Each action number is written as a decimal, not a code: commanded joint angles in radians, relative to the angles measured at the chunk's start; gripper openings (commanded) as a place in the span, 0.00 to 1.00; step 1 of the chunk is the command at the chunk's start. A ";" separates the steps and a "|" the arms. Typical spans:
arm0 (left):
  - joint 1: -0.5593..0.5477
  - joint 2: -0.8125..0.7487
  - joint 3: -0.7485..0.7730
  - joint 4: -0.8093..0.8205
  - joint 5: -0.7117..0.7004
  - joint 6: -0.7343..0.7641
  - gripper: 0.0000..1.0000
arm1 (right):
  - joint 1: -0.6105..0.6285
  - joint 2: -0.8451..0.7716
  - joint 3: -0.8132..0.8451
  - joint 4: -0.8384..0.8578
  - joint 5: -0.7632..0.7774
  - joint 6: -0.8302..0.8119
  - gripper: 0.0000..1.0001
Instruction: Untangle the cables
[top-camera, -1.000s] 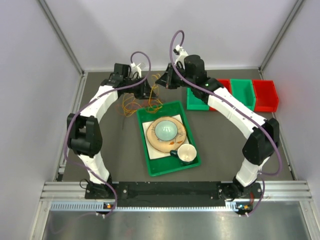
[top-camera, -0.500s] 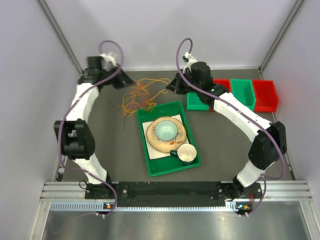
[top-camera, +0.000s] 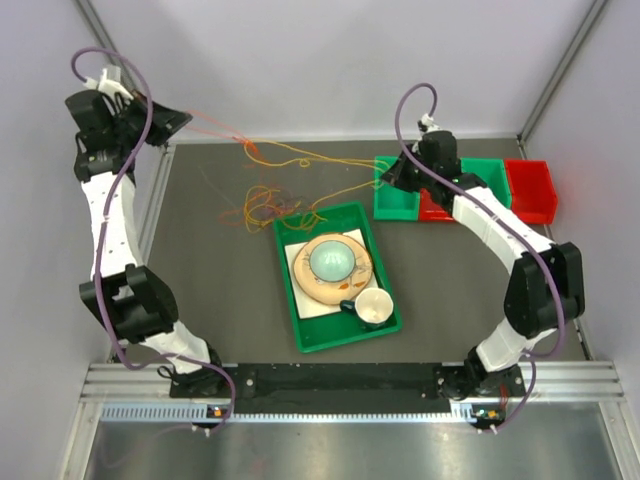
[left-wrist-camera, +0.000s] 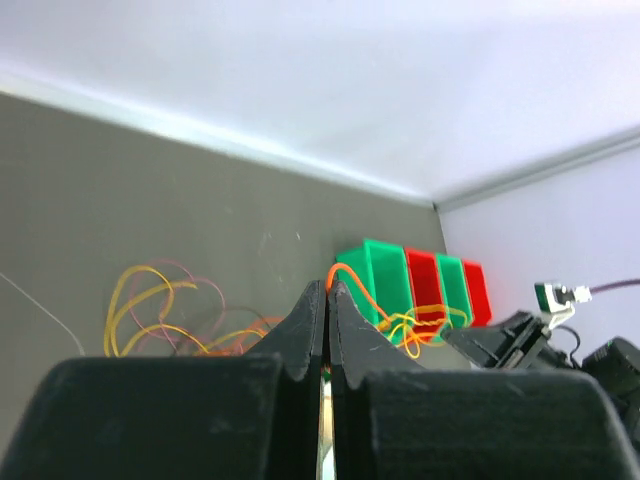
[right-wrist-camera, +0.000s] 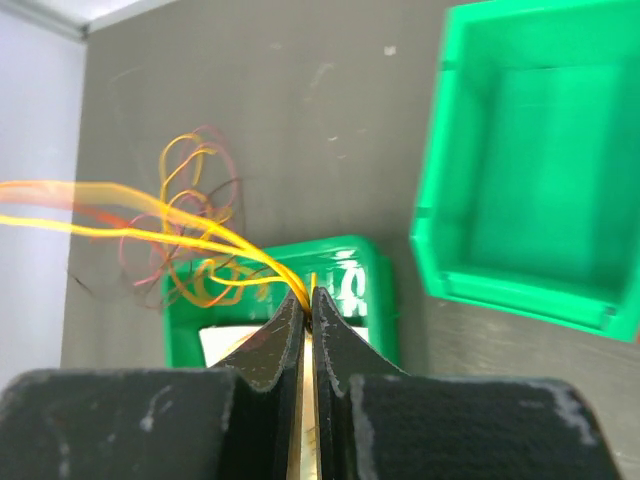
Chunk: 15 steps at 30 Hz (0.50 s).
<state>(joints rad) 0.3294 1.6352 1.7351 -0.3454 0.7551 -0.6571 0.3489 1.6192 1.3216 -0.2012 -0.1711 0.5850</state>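
The cables are thin yellow, orange and red wires. Several strands (top-camera: 300, 155) stretch tight across the back of the table, and a loose tangle (top-camera: 268, 208) lies on the mat behind the green tray. My left gripper (top-camera: 183, 119) is raised at the far back left. Its jaws (left-wrist-camera: 328, 290) are shut on an orange cable (left-wrist-camera: 352, 285), which runs off toward the bins. My right gripper (top-camera: 386, 178) is by the leftmost green bin. It (right-wrist-camera: 308, 298) is shut on a bundle of yellow cables (right-wrist-camera: 200, 238) that lead left.
A green tray (top-camera: 287, 285) in the middle holds a plate with a pale bowl (top-camera: 330, 262) and a cup (top-camera: 373, 307). Green and red bins (top-camera: 487, 187) line the back right. Walls enclose the table on the left, back and right.
My left gripper closed on a cable and swung far up and to the left, pulling strands out of the tangle. The right gripper moved right to the bins, and the cables now stretch between the two.
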 joint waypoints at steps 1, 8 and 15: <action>0.056 -0.058 0.047 0.003 -0.083 -0.006 0.00 | -0.071 -0.061 -0.022 0.045 0.035 0.010 0.00; 0.085 -0.069 0.040 -0.004 -0.128 -0.001 0.00 | -0.132 -0.088 -0.039 0.032 0.084 -0.007 0.00; 0.096 -0.051 0.046 -0.058 -0.194 0.039 0.00 | -0.177 -0.120 -0.030 0.052 0.062 0.001 0.00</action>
<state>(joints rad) 0.4110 1.5963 1.7519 -0.3901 0.6281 -0.6483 0.1925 1.5509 1.2697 -0.1890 -0.1165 0.5873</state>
